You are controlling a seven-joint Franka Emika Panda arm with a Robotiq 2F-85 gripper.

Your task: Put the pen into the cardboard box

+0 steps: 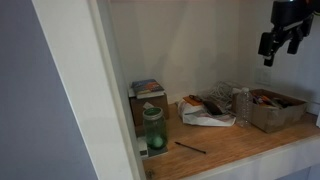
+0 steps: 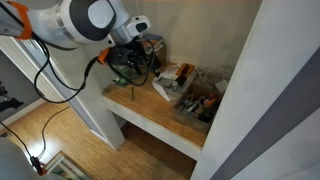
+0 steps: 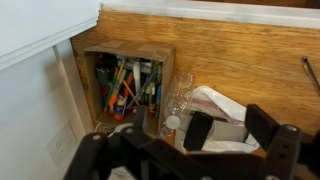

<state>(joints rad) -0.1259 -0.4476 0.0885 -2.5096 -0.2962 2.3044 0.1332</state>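
A thin dark pen [image 1: 190,147] lies on the wooden tabletop near the front edge; it also shows at the right edge of the wrist view [image 3: 311,72]. The cardboard box [image 1: 275,110], full of pens and markers, stands at one end of the table and shows in the wrist view [image 3: 125,85] and in an exterior view [image 2: 197,105]. My gripper [image 1: 280,40] hangs high above the box end of the table, open and empty. In the wrist view its fingers [image 3: 232,132] are spread over a white bag. In an exterior view the gripper [image 2: 130,62] is partly hidden by the arm.
A white plastic bag [image 3: 225,108] and a clear plastic bottle [image 3: 175,100] lie beside the box. A green glass jar [image 1: 153,130] and a small box [image 1: 147,95] stand at the far end. A wall borders the table's back; a white post [image 1: 90,90] blocks one side.
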